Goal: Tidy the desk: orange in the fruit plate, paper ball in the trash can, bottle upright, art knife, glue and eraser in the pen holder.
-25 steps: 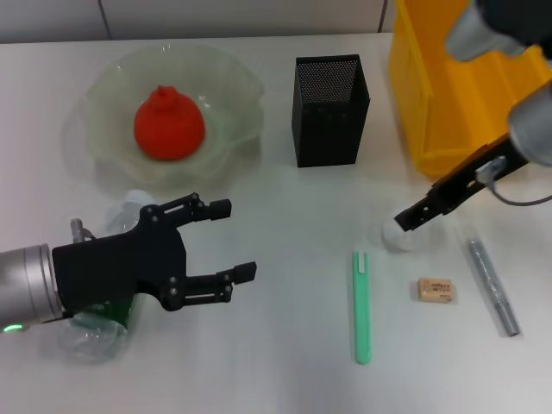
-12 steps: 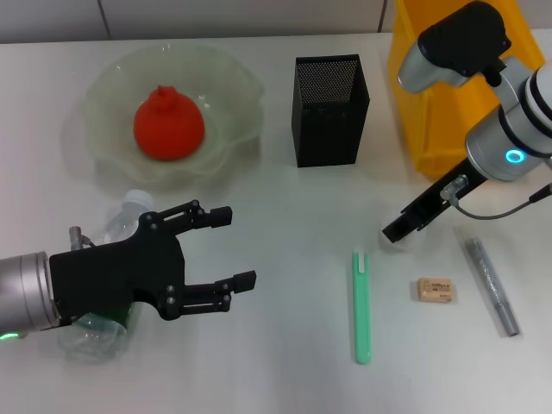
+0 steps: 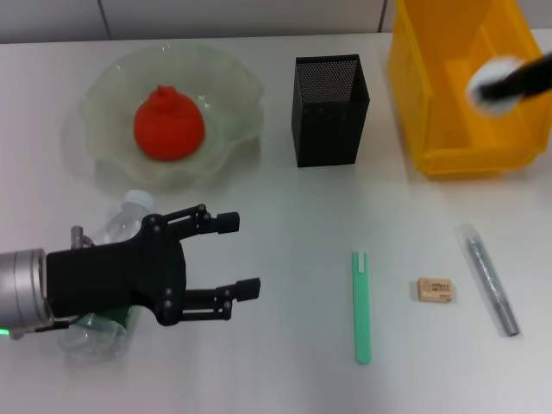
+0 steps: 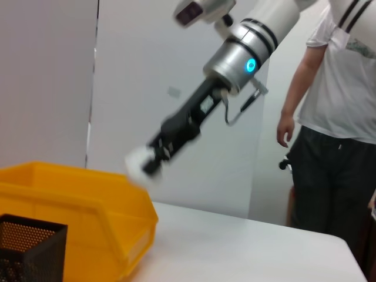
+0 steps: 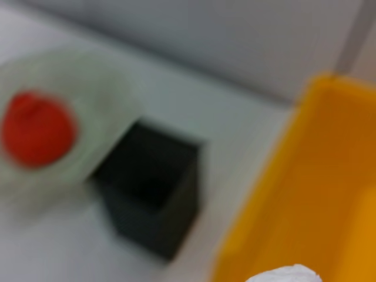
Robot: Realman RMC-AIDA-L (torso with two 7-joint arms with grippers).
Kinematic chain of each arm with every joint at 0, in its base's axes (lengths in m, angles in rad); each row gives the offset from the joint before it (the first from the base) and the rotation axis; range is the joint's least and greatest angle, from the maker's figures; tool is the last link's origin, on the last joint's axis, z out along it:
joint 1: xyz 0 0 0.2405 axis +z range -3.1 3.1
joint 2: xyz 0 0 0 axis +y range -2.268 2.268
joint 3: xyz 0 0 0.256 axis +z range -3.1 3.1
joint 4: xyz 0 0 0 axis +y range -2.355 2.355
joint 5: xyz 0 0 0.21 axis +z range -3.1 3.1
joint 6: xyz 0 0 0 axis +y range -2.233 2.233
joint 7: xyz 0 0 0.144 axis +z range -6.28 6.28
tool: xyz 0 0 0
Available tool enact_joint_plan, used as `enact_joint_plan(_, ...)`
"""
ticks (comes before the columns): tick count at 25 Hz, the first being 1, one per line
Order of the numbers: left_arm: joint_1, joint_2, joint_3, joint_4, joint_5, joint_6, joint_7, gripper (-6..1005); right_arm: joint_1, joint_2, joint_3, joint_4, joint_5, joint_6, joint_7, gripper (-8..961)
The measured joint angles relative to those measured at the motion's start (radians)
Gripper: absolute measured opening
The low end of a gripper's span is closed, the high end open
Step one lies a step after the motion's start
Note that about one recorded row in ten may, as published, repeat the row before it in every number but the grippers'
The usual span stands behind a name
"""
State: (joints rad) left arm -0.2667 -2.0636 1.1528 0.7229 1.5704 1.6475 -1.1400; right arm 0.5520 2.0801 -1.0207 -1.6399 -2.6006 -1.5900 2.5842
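Crumpled white paper ball (image 3: pixel 492 84) hangs pinched in the right gripper (image 3: pixel 504 82) above the yellow plastic bin (image 3: pixel 448 142), far right; only the left wrist view shows a bystander (image 4: pixel 338 117). Left gripper (image 3: pixel 233 254) gapes empty, near left.

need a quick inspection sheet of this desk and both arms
surface: white desk, flat.
job's things: orange in fruit plate; paper ball held above yellow bin; bottle lying on its side under the left arm; green knife, eraser and grey glue stick on the desk; pen holder upright.
clutter: nothing seen.
grippers: left gripper open above the desk beside the bottle; right gripper shut on the paper ball.
cables: one looped at the right wrist.
surroundings: person standing beyond the desk.
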Motion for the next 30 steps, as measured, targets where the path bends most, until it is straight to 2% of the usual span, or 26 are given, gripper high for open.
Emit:
enact_joint_plan(2, 0.005, -0.005, 0.001, 0.060, 0.017, -0.021, -0.092, 847, -0.020, 0.000, 0.067, 0.004, 0.015, 0.073, -0.058, 467)
enact_joint_plan(3, 0.019, -0.010, 0.015, 0.139, 0.033, -0.086, -0.203, 847, -0.025, 0.000, 0.081, 0.029, 0.034, 0.115, -0.085, 467)
enact_joint_plan(4, 0.019, -0.010, 0.015, 0.139, 0.033, -0.086, -0.203, 847, -0.029, 0.000, 0.090, 0.065, 0.057, 0.158, -0.111, 468)
enact_joint_plan(5, 0.029, -0.011, 0.031, 0.185, 0.038, -0.129, -0.267, 847, -0.032, -0.001, 0.093, 0.110, 0.083, 0.207, -0.138, 469)
enact_joint_plan(6, 0.056, -0.012, 0.075, 0.276, 0.043, -0.205, -0.369, 847, -0.034, 0.000, 0.091, 0.211, 0.130, 0.317, -0.205, 470)
enact_joint_plan(7, 0.056, -0.012, 0.075, 0.276, 0.043, -0.205, -0.369, 847, -0.034, 0.000, 0.091, 0.211, 0.130, 0.317, -0.205, 471)
enact_joint_plan(8, 0.094, -0.011, 0.123, 0.385, 0.052, -0.288, -0.479, 847, -0.034, 0.001, 0.089, 0.263, 0.146, 0.368, -0.241, 472)
enact_joint_plan(9, 0.094, -0.011, 0.123, 0.385, 0.052, -0.288, -0.479, 847, -0.031, 0.001, 0.086, 0.321, 0.162, 0.423, -0.277, 472)
enact_joint_plan(11, 0.130, -0.009, 0.156, 0.489, 0.084, -0.358, -0.601, 848, -0.022, 0.001, 0.084, 0.392, 0.180, 0.483, -0.318, 474)
enact_joint_plan(13, 0.164, -0.009, 0.182, 0.600, 0.148, -0.414, -0.729, 848, -0.027, 0.006, 0.081, 0.458, 0.243, 0.555, -0.383, 555)
enact_joint_plan(15, 0.194, -0.010, 0.210, 0.702, 0.229, -0.459, -0.858, 847, -0.039, 0.007, 0.081, 0.465, 0.280, 0.574, -0.410, 636)
enact_joint_plan(16, 0.194, -0.010, 0.210, 0.702, 0.229, -0.459, -0.858, 847, -0.061, 0.007, 0.080, 0.471, 0.354, 0.582, -0.451, 676)
enact_joint_plan(17, 0.233, -0.010, 0.255, 0.842, 0.355, -0.508, -1.018, 847, -0.081, 0.006, 0.081, 0.474, 0.422, 0.581, -0.490, 704)
enact_joint_plan(18, 0.241, -0.010, 0.266, 0.876, 0.392, -0.516, -1.060, 847, -0.136, 0.002, 0.086, 0.475, 0.627, 0.522, -0.628, 732)
enact_joint_plan(19, 0.253, -0.010, 0.283, 0.929, 0.459, -0.527, -1.129, 847, -0.136, 0.002, 0.086, 0.475, 0.627, 0.522, -0.628, 761)
enact_joint_plan(20, 0.257, -0.010, 0.295, 0.959, 0.513, -0.530, -1.187, 847, -0.168, 0.002, 0.088, 0.479, 0.729, 0.475, -0.712, 789)
enact_joint_plan(22, 0.257, -0.010, 0.295, 0.959, 0.513, -0.530, -1.187, 846, -0.233, 0.000, 0.090, 0.498, 0.918, 0.336, -0.903, 845)
enact_joint_plan(23, 0.259, -0.010, 0.348, 1.048, 0.694, -0.523, -1.373, 846, -0.265, 0.002, 0.088, 0.516, 0.984, 0.268, -0.985, 845)
enact_joint_plan(25, 0.238, -0.010, 0.409, 1.087, 0.861, -0.495, -1.522, 846, -0.308, 0.004, 0.081, 0.559, 1.054, 0.147, -1.140, 845)
enact_joint_plan(28, 0.207, -0.013, 0.463, 1.090, 1.005, -0.460, -1.641, 846, -0.343, 0.006, 0.065, 0.703, 1.065, 0.025, -1.357, 845)
enact_joint_plan(30, 0.192, -0.013, 0.481, 1.082, 1.052, -0.449, -1.684, 845, -0.343, 0.003, 0.062, 0.830, 1.059, -0.018, -1.479, 845)
